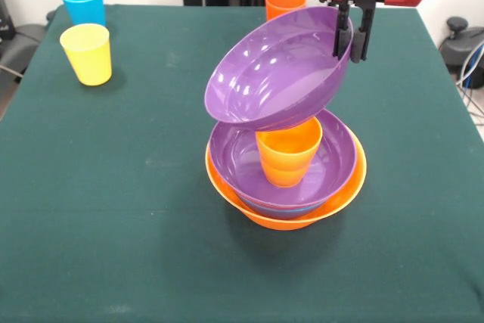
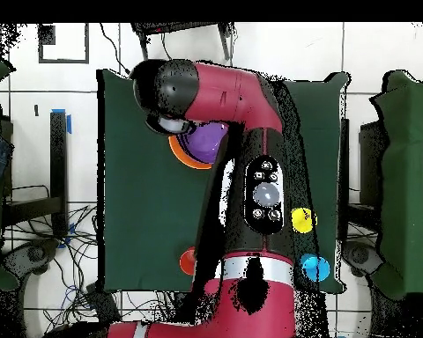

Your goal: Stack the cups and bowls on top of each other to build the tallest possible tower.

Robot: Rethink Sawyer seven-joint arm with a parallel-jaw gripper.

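Observation:
My gripper (image 1: pixel 353 35) is shut on the rim of a wide purple bowl (image 1: pixel 276 69) and holds it tilted just above the tower. The tower has the large orange bowl (image 1: pixel 344 194) as base. A second purple bowl (image 1: pixel 234 153) is nested in it, with a thin blue edge (image 1: pixel 281 209) showing beneath. An orange cup (image 1: pixel 288 155) stands upright in that purple bowl. In the overhead view the arm hides most of the tower; only part of a purple bowl (image 2: pixel 208 141) and the orange rim (image 2: pixel 175 151) show. The green bowl is hidden.
A light blue cup (image 1: pixel 83 1) and a yellow cup (image 1: pixel 87 52) stand at the far left of the green table (image 1: pixel 113 209). A red-orange cup (image 1: pixel 281 1) stands behind the held bowl. The overhead view shows the same cups: yellow (image 2: pixel 302 220), light blue (image 2: pixel 314 266), red-orange (image 2: pixel 188 260).

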